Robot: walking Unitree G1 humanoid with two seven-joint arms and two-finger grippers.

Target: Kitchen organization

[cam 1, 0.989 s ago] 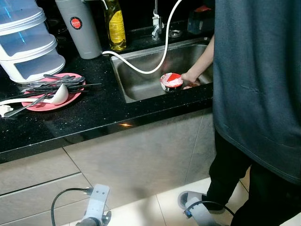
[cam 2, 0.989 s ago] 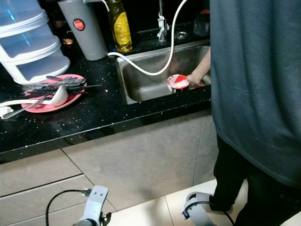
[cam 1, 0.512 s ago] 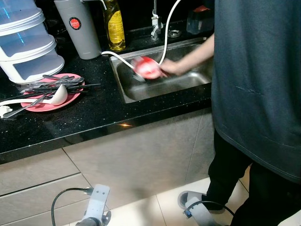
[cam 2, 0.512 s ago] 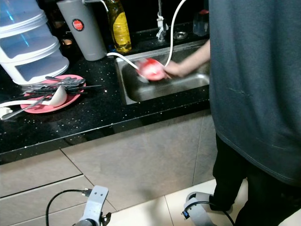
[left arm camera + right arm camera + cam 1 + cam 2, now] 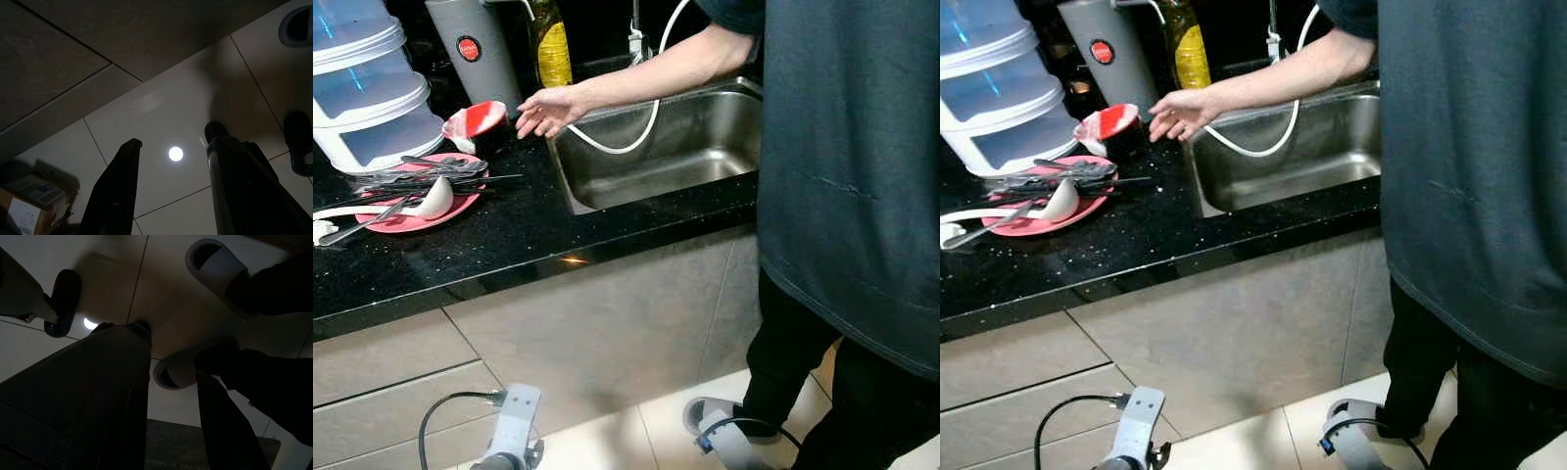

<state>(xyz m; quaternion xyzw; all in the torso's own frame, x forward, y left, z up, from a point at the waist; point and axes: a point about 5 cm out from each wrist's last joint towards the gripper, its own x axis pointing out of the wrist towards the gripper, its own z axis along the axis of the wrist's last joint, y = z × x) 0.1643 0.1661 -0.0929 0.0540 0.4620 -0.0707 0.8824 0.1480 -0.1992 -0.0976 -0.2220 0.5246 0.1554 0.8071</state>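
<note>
- Down at six o'clock, closest to me, the robot's left gripper (image 5: pixel 171 191) hangs idle over pale glossy floor tiles (image 5: pixel 161 117), its two long black fingers spread apart with nothing between them.
- The right gripper (image 5: pixel 171 396) also hangs low, its black fingers parted and empty, pointing at a person's pale grey slippers (image 5: pixel 215 262) on the floor.
- At four o'clock a person in a dark grey-blue shirt (image 5: pixel 852 166) and black trousers stands against the counter.
- Across the middle runs a black speckled stone countertop (image 5: pixel 509 235) above grey cabinet fronts.
- At about one o'clock a stainless steel sink (image 5: pixel 675 147) is set into the counter, with a white hose (image 5: pixel 651 117) looping down into it.
- At nine o'clock a round pink plate (image 5: pixel 411 211) carries a pile of dark utensils and a white ladle (image 5: pixel 435 196).
- Just beyond the plate, towards eleven o'clock, the red-and-white bowl (image 5: pixel 475 122) rests tilted on the counter, left of the sink.
- The person's hand (image 5: pixel 545 110) hovers just beside the bowl, at twelve o'clock, palm down, fingers loose and spread, gripping nothing; a small gap separates it from the bowl.
- At ten o'clock stands a stacked translucent white food container (image 5: pixel 367 88).
- Farthest back, near twelve o'clock, stand a tall grey flask with a red badge (image 5: pixel 475 49) and a bottle of yellow liquid (image 5: pixel 551 44).
</note>
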